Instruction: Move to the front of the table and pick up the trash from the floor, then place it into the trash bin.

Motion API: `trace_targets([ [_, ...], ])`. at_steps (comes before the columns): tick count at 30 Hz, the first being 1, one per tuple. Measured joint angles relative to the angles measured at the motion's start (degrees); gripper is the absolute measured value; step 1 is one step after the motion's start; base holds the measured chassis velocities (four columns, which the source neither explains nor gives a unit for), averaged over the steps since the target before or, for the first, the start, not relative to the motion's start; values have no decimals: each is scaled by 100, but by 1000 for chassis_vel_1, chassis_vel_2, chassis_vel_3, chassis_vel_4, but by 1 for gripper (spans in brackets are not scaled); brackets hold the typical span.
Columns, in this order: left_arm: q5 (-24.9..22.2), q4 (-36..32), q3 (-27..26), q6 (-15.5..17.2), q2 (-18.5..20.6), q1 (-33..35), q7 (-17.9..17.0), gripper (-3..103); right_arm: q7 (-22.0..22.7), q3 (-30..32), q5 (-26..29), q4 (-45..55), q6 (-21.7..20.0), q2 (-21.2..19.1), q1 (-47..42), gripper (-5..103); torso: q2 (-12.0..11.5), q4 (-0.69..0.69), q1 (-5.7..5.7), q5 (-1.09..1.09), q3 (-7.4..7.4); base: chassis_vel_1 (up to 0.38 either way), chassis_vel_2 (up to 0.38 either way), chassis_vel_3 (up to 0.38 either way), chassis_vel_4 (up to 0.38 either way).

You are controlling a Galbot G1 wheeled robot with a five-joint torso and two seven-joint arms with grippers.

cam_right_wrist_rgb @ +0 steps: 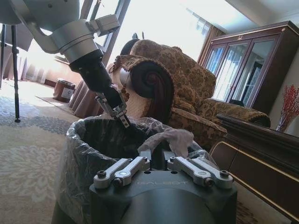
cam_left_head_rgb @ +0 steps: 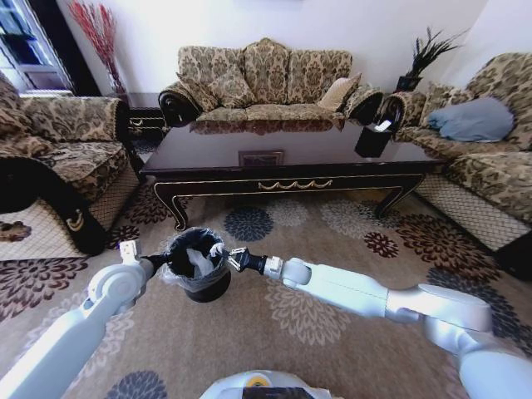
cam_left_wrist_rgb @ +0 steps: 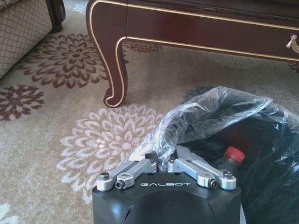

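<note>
The black trash bin [cam_left_head_rgb: 198, 266] stands on the flowered carpet [cam_left_head_rgb: 316, 249] just in front of the coffee table [cam_left_head_rgb: 291, 170], with a red-capped plastic bottle [cam_left_wrist_rgb: 230, 161] already inside. The left gripper pinches the crinkly liner bag [cam_left_wrist_rgb: 205, 114] at the rim, the right gripper [cam_right_wrist_rgb: 159, 156] opening to let go of the film. The bag looks thin, light, slippery and easily torn.

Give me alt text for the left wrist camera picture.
The left hand pinches the rim of the clear plastic bag lining the trash bin, with a red-capped bottle inside. Behind, the table stands on the floor.
</note>
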Motion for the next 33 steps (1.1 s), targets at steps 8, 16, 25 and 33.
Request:
trace_targets([
  [8,7,-36,-20,-1,-4,42,3,4,2,27,33,80,-18,-34,90,42,0,0,0,0,0,0,0,0,0],
  [16,113,-94,-162,-6,-109,319,-18,4,310,638,138,156,-79,-207,-148,70,0,1,0,0,0,0,0,0,0],
  [25,128,-219,-322,-30,-221,675,-82,4,804,1933,693,203,-343,-791,-823,99,0,0,0,2,0,0,0,0,0],
  [33,296,-167,-414,-58,-567,1148,-339,4,1907,3521,739,568,-937,-1361,-2282,100,0,-2,0,1,-1,0,0,0,0],
])
